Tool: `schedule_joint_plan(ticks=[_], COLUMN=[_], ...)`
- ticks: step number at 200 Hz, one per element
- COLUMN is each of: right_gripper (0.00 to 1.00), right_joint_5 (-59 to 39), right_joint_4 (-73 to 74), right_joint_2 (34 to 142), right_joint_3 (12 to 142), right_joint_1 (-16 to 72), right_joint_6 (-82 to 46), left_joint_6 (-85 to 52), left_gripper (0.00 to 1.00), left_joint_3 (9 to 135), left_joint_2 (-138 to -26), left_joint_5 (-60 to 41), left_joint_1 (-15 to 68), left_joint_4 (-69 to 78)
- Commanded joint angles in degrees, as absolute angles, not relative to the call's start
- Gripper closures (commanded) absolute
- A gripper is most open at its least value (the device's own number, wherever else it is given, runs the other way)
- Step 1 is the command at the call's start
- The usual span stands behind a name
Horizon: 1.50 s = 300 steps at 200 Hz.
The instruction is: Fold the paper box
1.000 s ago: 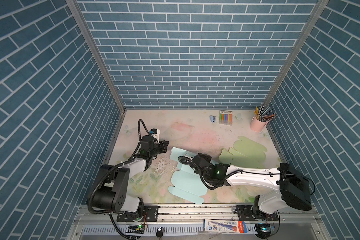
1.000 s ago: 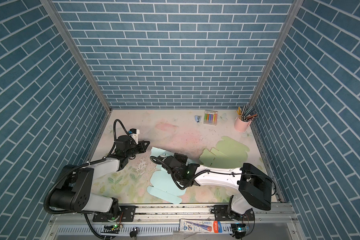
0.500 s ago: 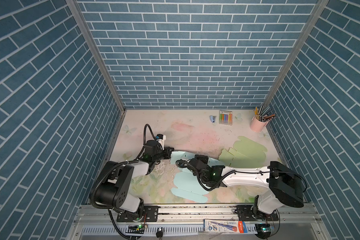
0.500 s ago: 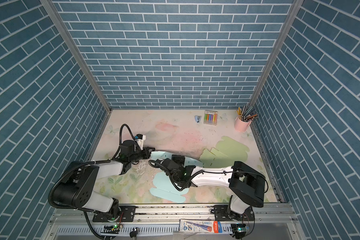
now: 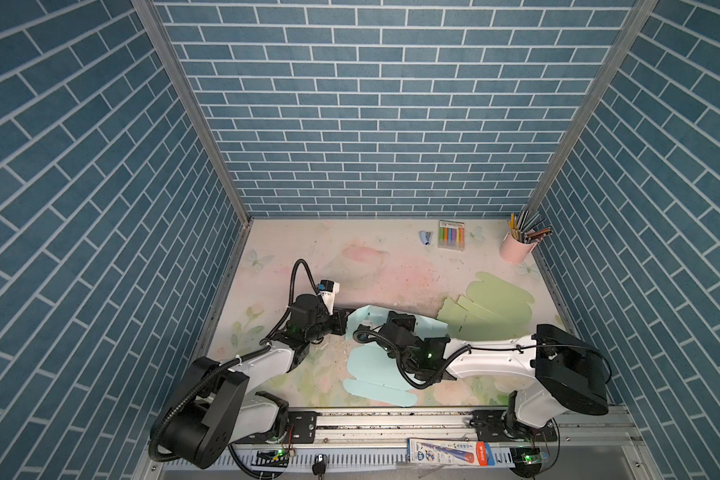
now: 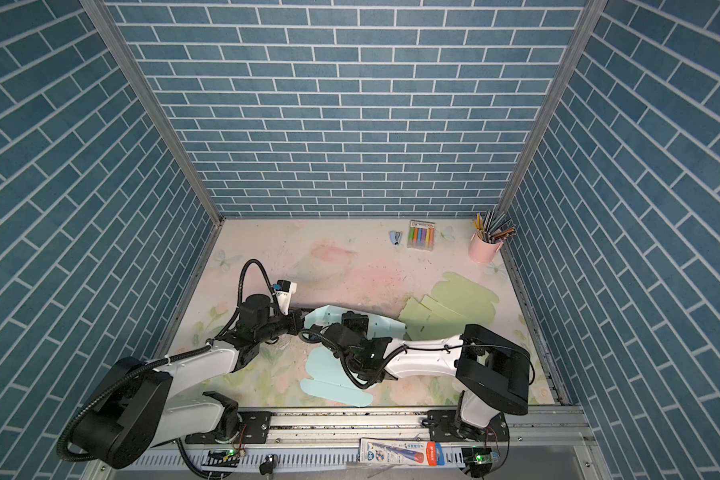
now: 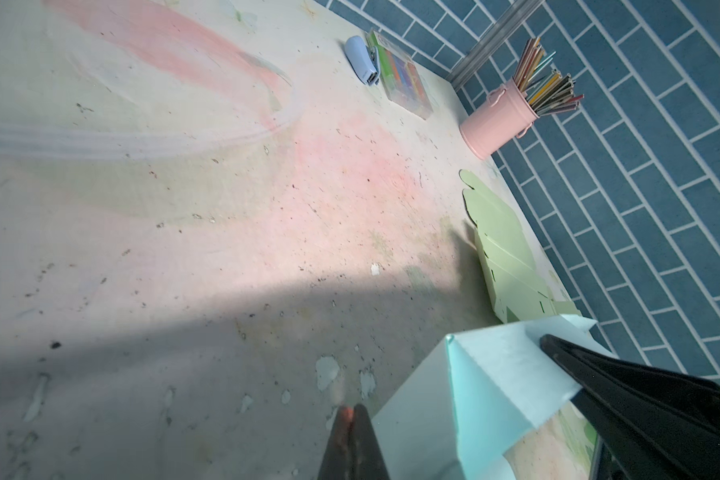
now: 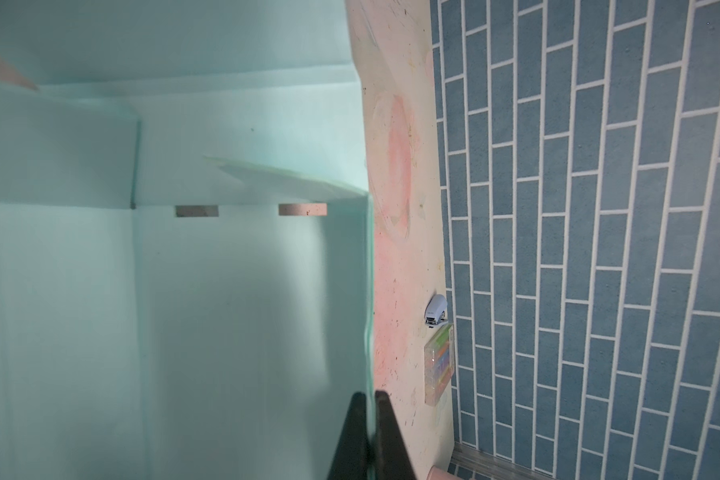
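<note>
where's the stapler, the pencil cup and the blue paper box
stapler (image 5: 425, 237), in a top view, middle of its body
pencil cup (image 5: 515, 251), in a top view, pink side wall
blue paper box (image 5: 368, 368), in a top view, flat lower panel

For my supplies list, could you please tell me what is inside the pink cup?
The pink cup holds coloured pencils that lean out over its rim. Their lower ends and the cup's bottom are hidden by its wall.
</note>
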<state>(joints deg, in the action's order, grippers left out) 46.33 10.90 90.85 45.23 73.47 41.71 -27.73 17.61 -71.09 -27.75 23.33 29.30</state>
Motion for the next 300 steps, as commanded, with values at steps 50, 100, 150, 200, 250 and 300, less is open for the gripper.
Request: schedule_joint_plan(ticks=[50,100,150,200,250,300], right_gripper=[1.00,1.00,1.00,1.00,1.00,1.00], right_joint_5=[53.2,54.4,54.3,53.9,54.8,55.5], right_joint_4=[31.8,35.5,35.6,33.8,34.1,32.3], right_joint_2=[90.3,90.6,91.2,90.5,90.8,91.0], right_joint_3=[36.7,34.4,34.5,34.9,34.1,34.0], right_joint_1=[77.5,79.5,79.7,80.3,81.5,82.9], right_joint_6=[57.9,59.5,59.7,57.9,57.1,54.5], left_joint_6=[-30.1,-30.1,-30.2,-30.3,-28.9,-26.4], left_gripper=[1.00,1.00,0.78,0.66,0.63,0.60], left_joint_3=[12.0,6.6,2.7,2.0,3.1,4.1], left_joint_2=[-67.5,-60.8,-51.4,-53.2,-56.4,-57.3], left_joint_5=[-23.8,-23.6,-21.6,-20.9,-17.5,-14.9], left_joint_1=[29.0,31.5,34.3,36.4,39.8,40.1], left_joint_4=[31.0,31.2,29.0,31.8,32.1,33.0])
